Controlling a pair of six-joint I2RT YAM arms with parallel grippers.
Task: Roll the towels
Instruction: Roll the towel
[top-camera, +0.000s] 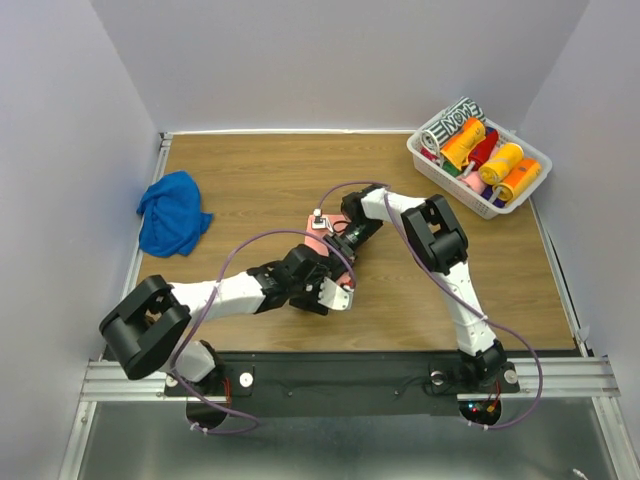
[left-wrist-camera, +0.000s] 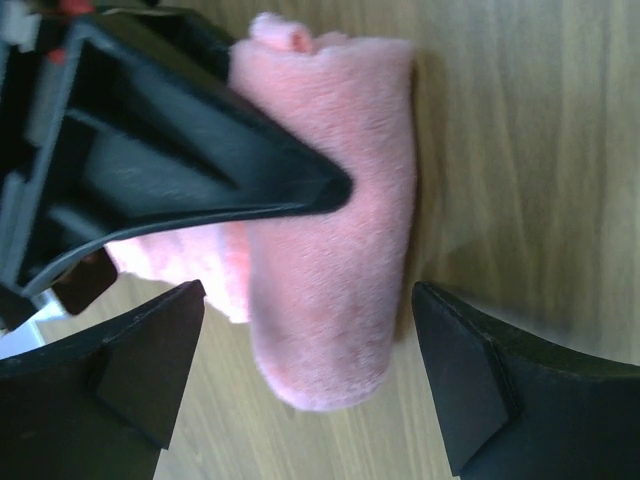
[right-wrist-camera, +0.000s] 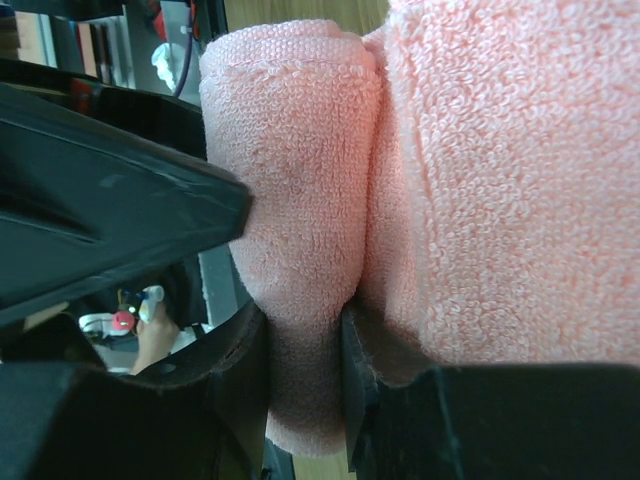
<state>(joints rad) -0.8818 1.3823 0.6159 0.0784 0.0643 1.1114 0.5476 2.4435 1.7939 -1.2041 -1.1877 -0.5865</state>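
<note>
Left claw (left-wrist-camera: 305, 300) spread wide, one finger on either side of the pink towel (left-wrist-camera: 340, 200), not clamping it. Right claw (right-wrist-camera: 305, 370) just beyond, pinched narrow on the same towel's rolled end. Towel lies mid-worktop (top-camera: 250, 170), mostly rolled as far as I can tell; my arms hide much of it from above. Blue towel (top-camera: 172, 213) crumpled at the left edge, well apart. White basket (top-camera: 450, 185) of rolls in the far right corner.
</note>
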